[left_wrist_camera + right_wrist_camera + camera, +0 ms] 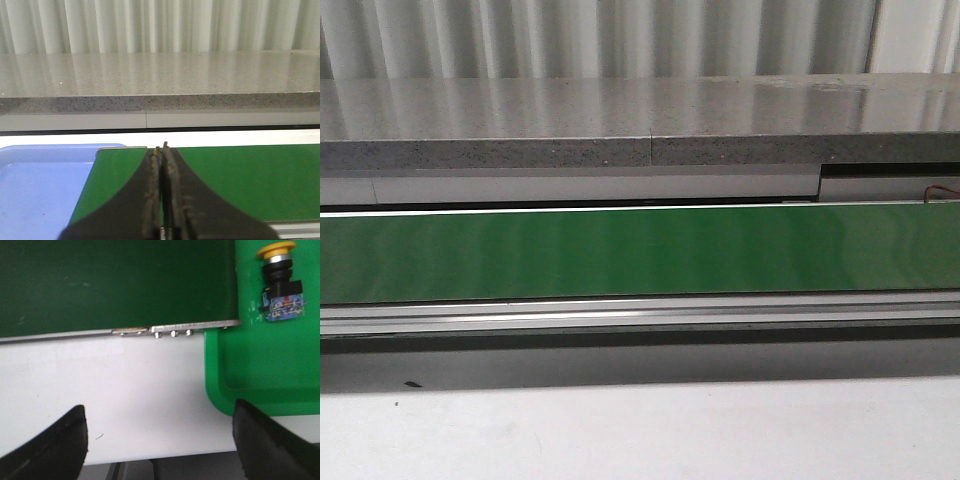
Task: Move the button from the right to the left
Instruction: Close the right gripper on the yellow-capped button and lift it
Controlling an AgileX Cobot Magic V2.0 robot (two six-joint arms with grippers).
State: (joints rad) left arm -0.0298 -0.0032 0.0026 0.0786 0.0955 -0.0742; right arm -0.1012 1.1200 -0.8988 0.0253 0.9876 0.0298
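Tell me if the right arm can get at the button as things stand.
Probably yes. The right gripper is open, and the button lies alone in the green tray with nothing over or around it. It sits off to one side of the fingers, so the arm must shift over first.

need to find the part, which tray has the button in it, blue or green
The green tray, in the right wrist view: the button lies in it. The blue tray shows nothing inside.

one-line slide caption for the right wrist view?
Open right gripper above white table; yellow-capped button lies in green tray beside conveyor belt.
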